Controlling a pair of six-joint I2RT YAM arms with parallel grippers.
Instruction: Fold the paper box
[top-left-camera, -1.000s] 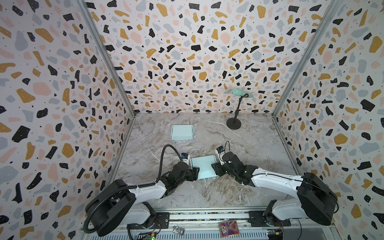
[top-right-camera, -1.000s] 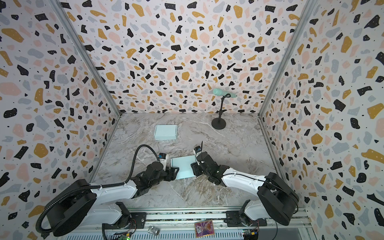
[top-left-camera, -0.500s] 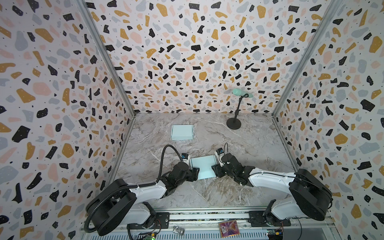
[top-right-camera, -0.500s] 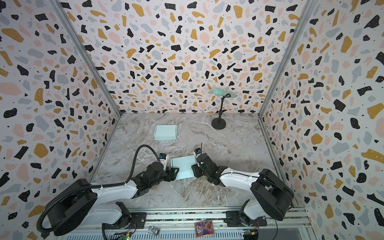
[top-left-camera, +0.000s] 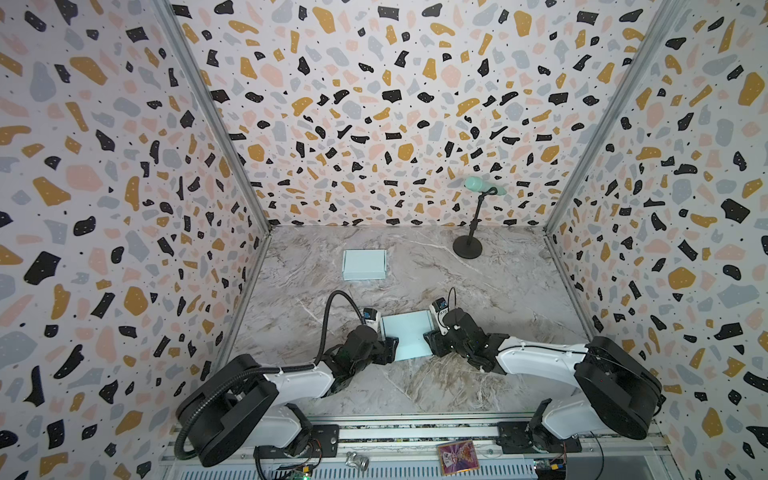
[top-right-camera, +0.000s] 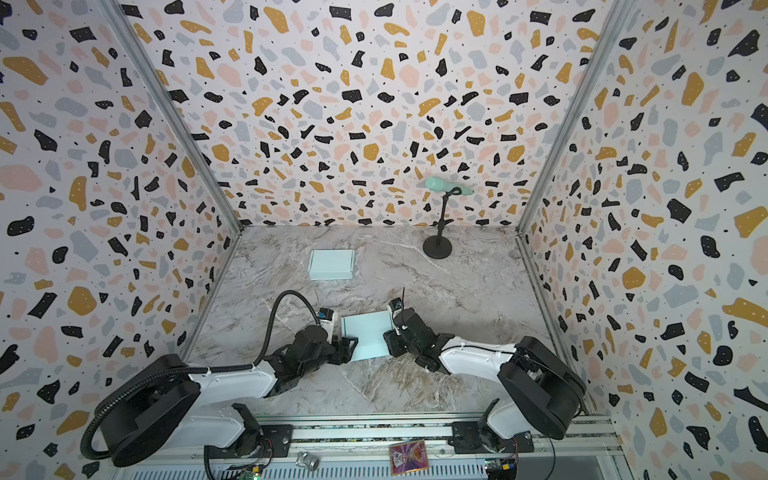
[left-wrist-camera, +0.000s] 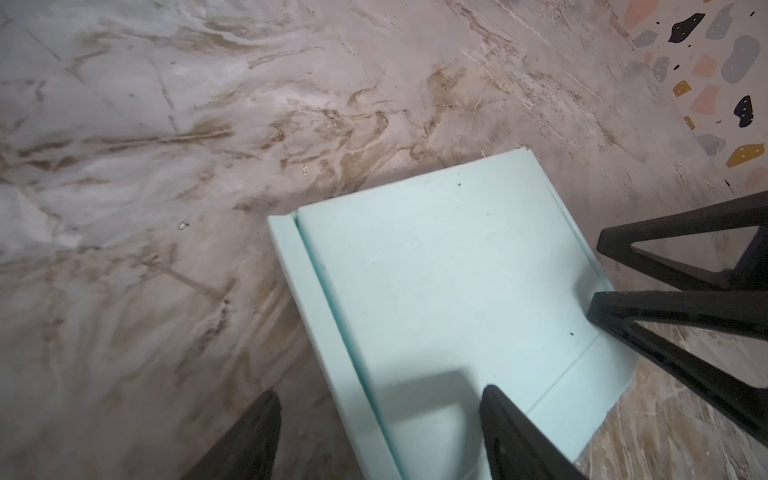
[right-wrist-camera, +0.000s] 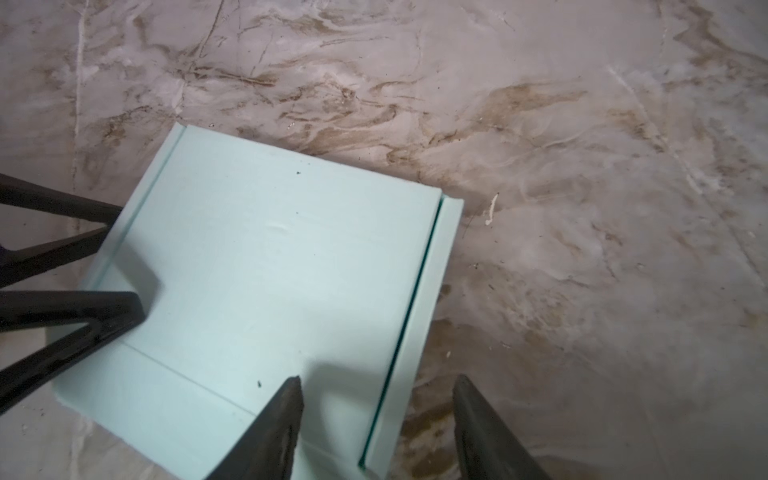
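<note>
Mint paper box (top-left-camera: 407, 334), second box (top-left-camera: 364, 264) behind — black stand (top-left-camera: 468, 248) back-right

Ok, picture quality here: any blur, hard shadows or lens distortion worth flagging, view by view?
Both top views: evenly lit and sharp, but wide-angle, so the wall corners splay outward. Left wrist view: the left gripper is soft-edged up close and shadows the paper box. Right wrist view: likewise for the right gripper; no glare anywhere.
</note>
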